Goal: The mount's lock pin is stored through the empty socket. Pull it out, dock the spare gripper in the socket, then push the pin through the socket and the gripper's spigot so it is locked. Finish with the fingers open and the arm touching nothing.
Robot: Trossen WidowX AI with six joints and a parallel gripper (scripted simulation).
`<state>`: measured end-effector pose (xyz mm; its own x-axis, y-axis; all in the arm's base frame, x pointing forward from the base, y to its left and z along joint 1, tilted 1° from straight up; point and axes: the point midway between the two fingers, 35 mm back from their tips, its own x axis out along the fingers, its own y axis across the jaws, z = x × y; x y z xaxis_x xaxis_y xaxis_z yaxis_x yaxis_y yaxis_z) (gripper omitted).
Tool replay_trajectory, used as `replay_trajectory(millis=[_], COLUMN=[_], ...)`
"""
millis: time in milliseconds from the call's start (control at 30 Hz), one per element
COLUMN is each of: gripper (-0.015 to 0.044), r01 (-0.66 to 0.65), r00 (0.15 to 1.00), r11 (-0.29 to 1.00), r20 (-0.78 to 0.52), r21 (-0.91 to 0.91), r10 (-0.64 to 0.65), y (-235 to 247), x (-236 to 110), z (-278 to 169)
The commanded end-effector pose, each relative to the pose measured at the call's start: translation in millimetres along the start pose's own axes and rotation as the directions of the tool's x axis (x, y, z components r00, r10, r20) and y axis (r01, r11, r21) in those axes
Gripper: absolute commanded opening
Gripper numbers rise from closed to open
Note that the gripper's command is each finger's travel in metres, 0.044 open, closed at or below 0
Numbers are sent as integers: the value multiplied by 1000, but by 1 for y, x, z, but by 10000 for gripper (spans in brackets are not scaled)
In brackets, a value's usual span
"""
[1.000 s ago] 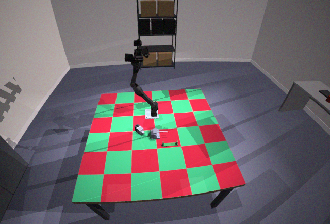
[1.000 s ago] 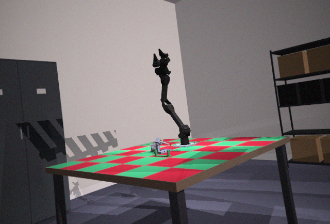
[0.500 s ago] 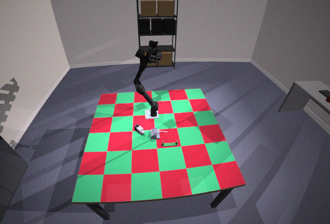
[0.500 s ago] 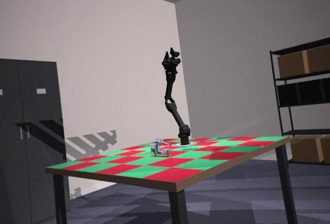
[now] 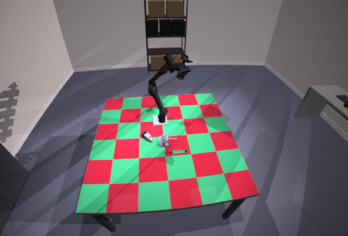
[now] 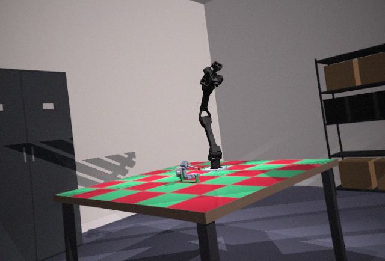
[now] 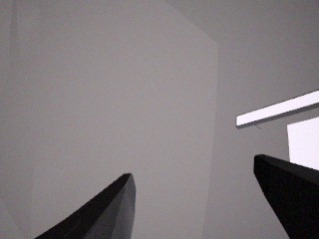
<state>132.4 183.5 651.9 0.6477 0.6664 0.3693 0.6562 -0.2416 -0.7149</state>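
Observation:
The grey mount (image 5: 163, 141) (image 6: 185, 165) stands on the checkered table. A thin pale rod (image 5: 172, 138) (image 6: 193, 167), seemingly the lock pin, juts from its side; the views are too small to show how it sits in the socket. The black and white spare gripper (image 5: 146, 136) lies apart from the mount, to its left in the top view. My gripper (image 5: 191, 66) (image 7: 193, 166) is raised high above the table, far from all of these. Its fingers stand apart, with nothing between them in the wrist view.
A low green stand (image 5: 179, 152) (image 6: 190, 181) with two upright ends is beside the mount, nearer the front in the top view. The arm's white base plate (image 5: 155, 122) is behind the mount. A shelf rack (image 5: 166, 36) stands beyond the table, and a side desk (image 5: 323, 89) is at the right.

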Motion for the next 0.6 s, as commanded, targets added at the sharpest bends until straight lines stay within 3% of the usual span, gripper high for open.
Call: replay_trajectory(millis=[0, 267, 567], gripper=[300, 300, 300], r01=[-137, -426, -739], r00=[987, 889, 662], r11=[990, 903, 661], r20=[90, 216, 323], r21=[17, 62, 132], r10=[134, 404, 676], y=[40, 127, 233], x=[24, 47, 42], z=[35, 81, 115])
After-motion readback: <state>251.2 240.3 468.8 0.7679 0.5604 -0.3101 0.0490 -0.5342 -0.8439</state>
